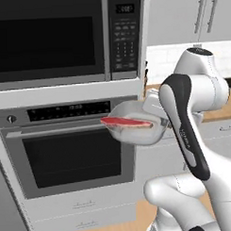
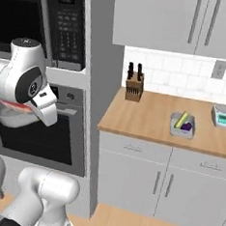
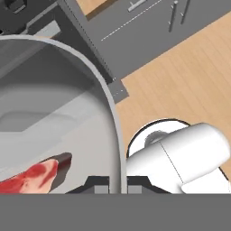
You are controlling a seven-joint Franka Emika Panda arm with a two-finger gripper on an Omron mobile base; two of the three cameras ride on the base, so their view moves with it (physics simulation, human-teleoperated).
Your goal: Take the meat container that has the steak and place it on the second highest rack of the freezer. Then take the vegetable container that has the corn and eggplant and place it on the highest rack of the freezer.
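1. Left base view: the meat container (image 1: 136,128) hangs in the air before the oven (image 1: 71,147), the steak (image 1: 126,122) lying in it.
2. Right base view: the vegetable container (image 2: 183,125) sits on the counter (image 2: 148,118), the corn (image 2: 182,119) inside.
3. Hand view: the gripper (image 3: 116,184) is clamped on the meat container's rim.

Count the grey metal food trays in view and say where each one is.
2. The meat container with the steak is held up in front of the oven; the vegetable container sits on the wooden counter.
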